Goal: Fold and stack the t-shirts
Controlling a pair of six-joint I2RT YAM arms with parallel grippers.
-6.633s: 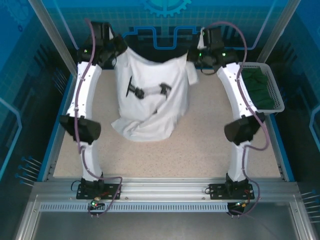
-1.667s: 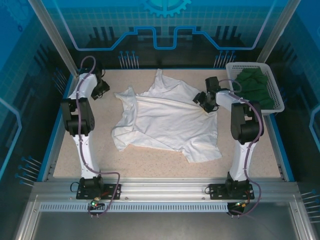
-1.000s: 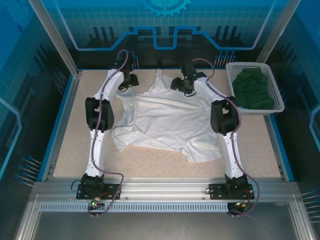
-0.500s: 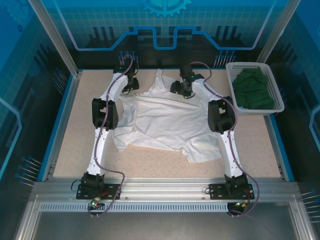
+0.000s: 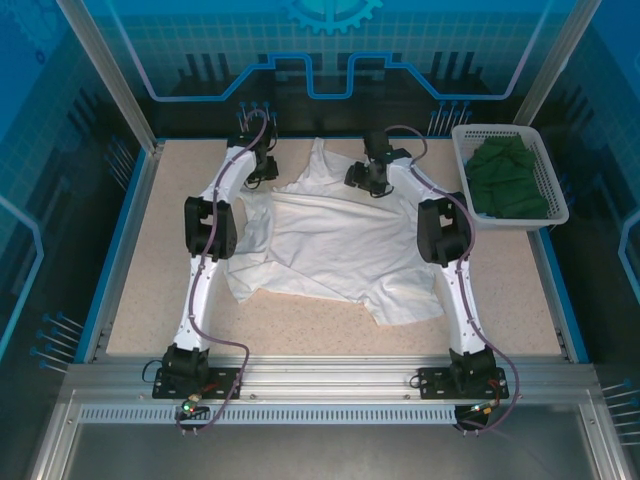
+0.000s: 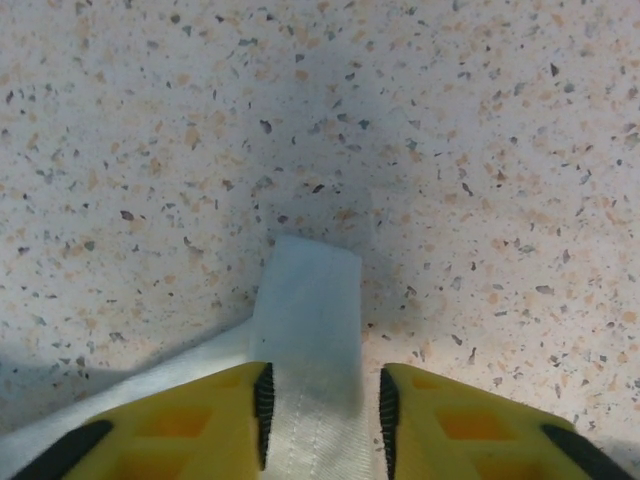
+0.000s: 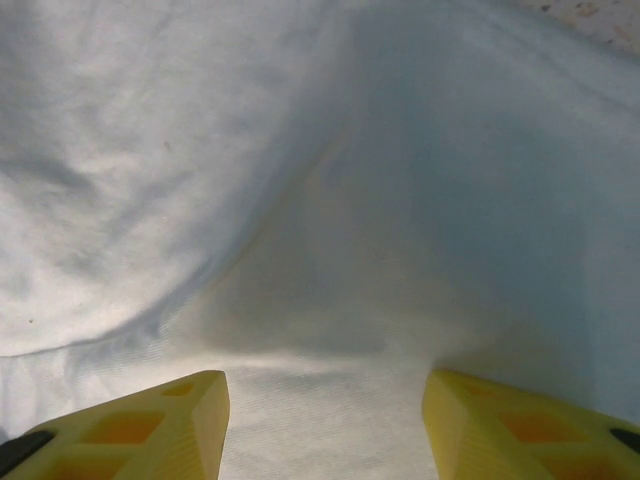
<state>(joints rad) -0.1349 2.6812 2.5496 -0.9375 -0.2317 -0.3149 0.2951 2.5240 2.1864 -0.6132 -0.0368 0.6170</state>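
One speckled tabletop (image 5: 150, 250). One white t-shirt (image 5: 340, 240), spread rumpled across the tabletop's middle and far half. One white lattice basket (image 5: 520, 226) at the far right corner, holding one dark green t-shirt (image 5: 510, 175), bunched. One right gripper (image 7: 325, 390), jaws apart, low over the white t-shirt's far part. One left gripper (image 6: 322, 385), jaws apart around a narrow strip at the white t-shirt's far left edge.

No text, label, brand or number can be read anywhere. The blue back wall panel (image 5: 332, 12) bears only a gear-shaped emblem and angular line patterns without letters, and the large thin white cloth t-shirt (image 5: 340, 240) shows plain fabric
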